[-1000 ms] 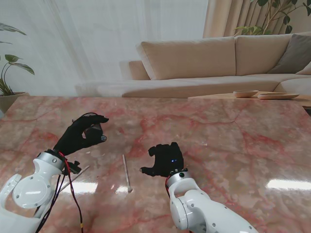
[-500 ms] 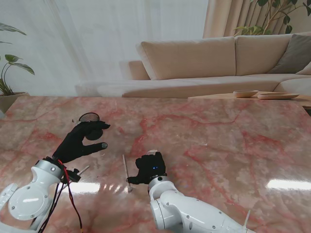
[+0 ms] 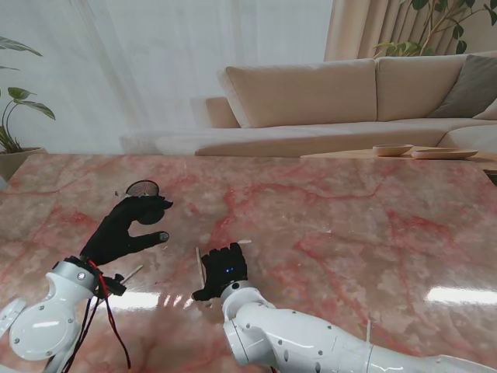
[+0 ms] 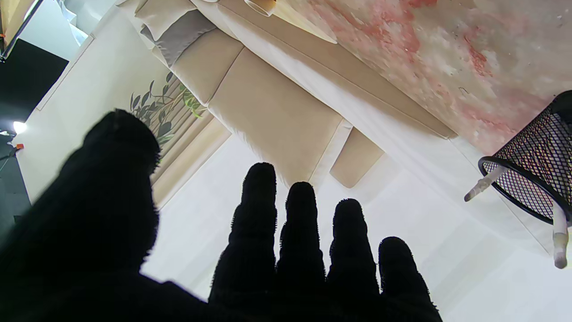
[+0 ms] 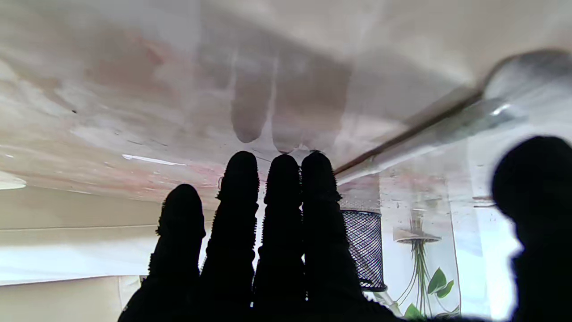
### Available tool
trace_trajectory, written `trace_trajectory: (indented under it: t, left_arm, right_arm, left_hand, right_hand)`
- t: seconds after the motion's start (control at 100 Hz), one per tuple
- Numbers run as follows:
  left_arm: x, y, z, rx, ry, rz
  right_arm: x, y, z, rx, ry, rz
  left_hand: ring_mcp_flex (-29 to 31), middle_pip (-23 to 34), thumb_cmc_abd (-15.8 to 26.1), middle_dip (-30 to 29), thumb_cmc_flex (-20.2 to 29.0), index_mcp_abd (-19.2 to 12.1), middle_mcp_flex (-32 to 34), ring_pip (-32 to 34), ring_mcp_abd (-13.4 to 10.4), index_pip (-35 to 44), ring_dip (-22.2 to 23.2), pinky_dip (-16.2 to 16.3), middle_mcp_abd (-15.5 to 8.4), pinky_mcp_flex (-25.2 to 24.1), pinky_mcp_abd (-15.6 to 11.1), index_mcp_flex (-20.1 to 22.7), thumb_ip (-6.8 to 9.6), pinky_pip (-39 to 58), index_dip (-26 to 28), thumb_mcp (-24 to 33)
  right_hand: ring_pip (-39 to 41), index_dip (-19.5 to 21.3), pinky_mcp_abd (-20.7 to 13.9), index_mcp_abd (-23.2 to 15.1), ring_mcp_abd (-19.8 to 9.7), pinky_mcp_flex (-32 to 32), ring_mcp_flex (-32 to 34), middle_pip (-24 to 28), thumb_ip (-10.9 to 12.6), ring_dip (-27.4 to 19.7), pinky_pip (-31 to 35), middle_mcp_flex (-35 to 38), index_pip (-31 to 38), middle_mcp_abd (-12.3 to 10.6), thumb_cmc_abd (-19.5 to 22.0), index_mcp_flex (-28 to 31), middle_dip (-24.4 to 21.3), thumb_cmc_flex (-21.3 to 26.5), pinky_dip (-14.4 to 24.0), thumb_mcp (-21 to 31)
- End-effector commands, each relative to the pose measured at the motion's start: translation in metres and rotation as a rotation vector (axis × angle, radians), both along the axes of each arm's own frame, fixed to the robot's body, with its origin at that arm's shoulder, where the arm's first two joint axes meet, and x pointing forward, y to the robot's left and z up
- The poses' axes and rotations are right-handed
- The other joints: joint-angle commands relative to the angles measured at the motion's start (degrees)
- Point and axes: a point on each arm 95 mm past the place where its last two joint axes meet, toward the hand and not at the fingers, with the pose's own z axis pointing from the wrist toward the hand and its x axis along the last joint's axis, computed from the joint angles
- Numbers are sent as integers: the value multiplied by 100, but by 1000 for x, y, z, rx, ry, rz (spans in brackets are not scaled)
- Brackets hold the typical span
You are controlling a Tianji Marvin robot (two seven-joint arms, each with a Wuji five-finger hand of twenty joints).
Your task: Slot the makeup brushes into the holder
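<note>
Here, brush [image 3: 199, 263] lies beside right-hand fingers [image 3: 220, 259].

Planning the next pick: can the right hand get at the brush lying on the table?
Probably yes: the right hand, half open, is down at the brush, thumb and fingers on either side, and nothing lies between them.

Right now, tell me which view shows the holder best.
The left wrist view: the mesh holder is close and sharp, with its rim and brush handles visible. The right wrist view shows it half hidden by fingers. The stand view shows just its small rim behind the left hand.
</note>
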Motion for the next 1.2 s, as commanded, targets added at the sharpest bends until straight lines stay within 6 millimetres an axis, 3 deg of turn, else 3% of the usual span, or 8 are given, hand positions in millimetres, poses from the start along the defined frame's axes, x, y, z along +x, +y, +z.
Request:
trace_trajectory:
  t: [0.0, 0.16, 0.26, 0.34, 0.56, 0.67, 0.84, 1.19]
  left_arm:
    - [-2, 2, -1, 0, -3, 8]
    - [-4, 6, -1, 1, -10, 13]
    - [-3, 6, -2, 2, -7, 13]
    - [-2, 4, -3, -1, -3, 10]
    - [1, -4, -5, -3, 9, -11]
    - [3, -8, -5, -5, 11, -19]
    - [4, -14, -6, -7, 12, -27]
    - [7, -22, -13, -20, 33, -36]
  right_arm:
    - [-9, -13, -30, -69, 95, -13]
    - [-7, -23, -37, -134, 95, -12]
    - [-6, -30, -39, -142, 96, -26]
    - [-4, -35, -39, -139, 82, -37]
    - [3, -48, -33, -133, 27, -64]
    - [9, -54, -29, -119, -1, -65]
    - [15, -61, -29, -55, -2, -23]
    - [16, -70, -39, 89, 32, 11]
  left_hand:
    - [-195, -95, 122, -56, -87, 6, -178, -178, -328, -59, -84, -25, -59, -69, -187, -22, 146, -238, -52, 72]
    - [-194, -97, 137, -57, -102, -13, -168, -178, -319, -44, -85, -11, -56, -70, -172, -7, 145, -270, -44, 92]
    - [-190, -101, 148, -59, -105, -17, -168, -178, -324, -34, -86, -4, -52, -76, -167, 1, 146, -289, -38, 93]
    - [-190, -103, 148, -60, -101, -22, -163, -180, -320, -23, -87, 4, -56, -78, -160, 10, 147, -304, -33, 90]
    - [-173, -101, 180, -59, -107, -23, -144, -177, -315, 14, -86, 34, -39, -78, -151, 33, 154, -333, -13, 77]
    - [-164, -100, 188, -60, -107, -27, -131, -175, -307, 35, -86, 52, -36, -78, -157, 43, 157, -344, -2, 73]
    - [-136, -87, 209, -53, -105, -43, -98, -167, -298, 81, -83, 78, -31, -74, -151, 88, 162, -352, 20, 80]
    - [-107, -68, 207, -42, -110, -39, -49, -158, -291, 147, -77, 126, -13, -75, -149, 141, 164, -355, 55, 132]
  right_hand:
    - [185, -769, -84, -571, -102, -156, -218, -135, 186, 165, 185, -138, -874, -220, -189, 113, -71, 285, 256, -200]
    - [269, -750, -96, -706, -193, -178, -218, -124, 283, 184, 183, -20, -876, -326, -271, 278, -36, 1776, 287, -785]
    - [260, -1082, -96, -652, -243, -177, -170, -216, 315, 170, 182, 134, -1079, -368, -197, 394, -111, 2289, 288, -242]
    - [257, -1413, -120, -662, -284, -123, -95, -280, 45, 157, 150, 315, -1168, -387, -481, 541, -178, 2164, 255, 1373]
    - [221, -1772, -125, -754, -373, -19, 57, -453, -1, 126, 76, 575, -1273, -447, -481, 755, -308, 2249, 174, 2265]
    - [178, -1894, -140, -792, -415, 27, 89, -551, -54, 101, 7, 604, -1362, -482, -429, 769, -378, 2178, 110, 2237]
    - [59, -2268, -146, -791, -446, 87, 55, -826, -179, 41, -176, 599, -1619, -481, -422, 795, -612, 1977, -61, 1453]
    - [-161, -2593, -271, -1159, -619, -184, -453, -1050, -158, -67, -782, 328, -1591, -643, -414, 1118, -816, 2105, -400, 1326]
